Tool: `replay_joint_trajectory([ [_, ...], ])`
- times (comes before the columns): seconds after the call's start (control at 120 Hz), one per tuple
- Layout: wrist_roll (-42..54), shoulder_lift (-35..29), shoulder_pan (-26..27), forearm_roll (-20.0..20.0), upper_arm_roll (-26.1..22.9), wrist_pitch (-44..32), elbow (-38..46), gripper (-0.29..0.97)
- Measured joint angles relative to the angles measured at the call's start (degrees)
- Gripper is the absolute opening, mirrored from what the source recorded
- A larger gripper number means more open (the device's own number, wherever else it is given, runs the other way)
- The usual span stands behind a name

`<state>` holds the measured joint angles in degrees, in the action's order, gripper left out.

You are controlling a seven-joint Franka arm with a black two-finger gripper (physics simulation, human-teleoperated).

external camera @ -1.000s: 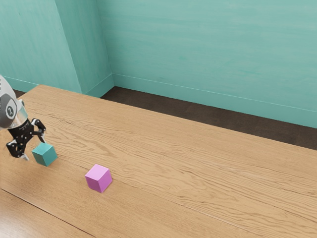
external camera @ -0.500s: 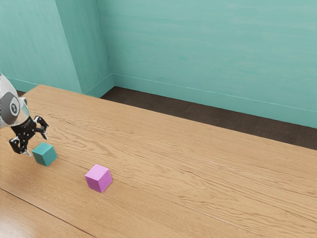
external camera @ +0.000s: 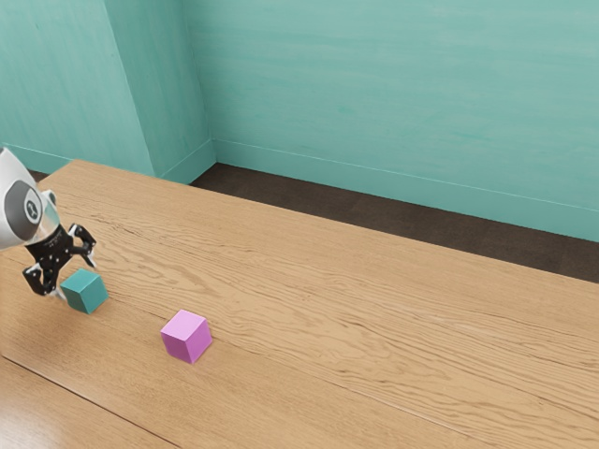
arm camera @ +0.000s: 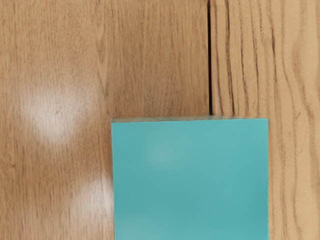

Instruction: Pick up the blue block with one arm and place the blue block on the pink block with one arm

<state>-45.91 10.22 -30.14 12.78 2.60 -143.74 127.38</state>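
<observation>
Both my fingers (external camera: 43,281) stand spread, gripping nothing; the blue block (external camera: 84,290) sits on the table (external camera: 374,309) just under them, apart from the pink block (external camera: 186,336); I should centre, descend squarely, then close.

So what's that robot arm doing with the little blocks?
The robot arm's end effector hangs with its fingers open right by the blue block, which sits on the wooden table. The wrist view looks straight down on that block, just under the hand. It has not been picked up yet. The pink block sits apart from it, toward the exterior view's right, with nothing on top.
</observation>
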Motion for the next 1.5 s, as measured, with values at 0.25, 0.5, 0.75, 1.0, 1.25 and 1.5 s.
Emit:
replay_joint_trajectory([
  [0.25, 0.69, -2.49, 0.73, 2.36, -0.03, -1.91, 0.08, 0.68],
  [0.5, -1.64, -4.51, 0.74, -5.89, 0.00, 4.97, 0.05, 0.68],
  [0.75, -3.90, -2.58, 0.60, -7.94, -0.05, 7.63, -1.20, 0.68],
  [1.0, -5.52, 0.54, 0.18, -7.71, -0.05, 8.36, -3.19, 0.68],
  [1.25, -6.48, 3.00, -0.10, -7.59, -0.05, 8.47, -4.74, 0.68],
  [1.5, -7.12, 5.03, -0.10, -7.62, -0.05, 8.35, -7.50, 0.68],
])
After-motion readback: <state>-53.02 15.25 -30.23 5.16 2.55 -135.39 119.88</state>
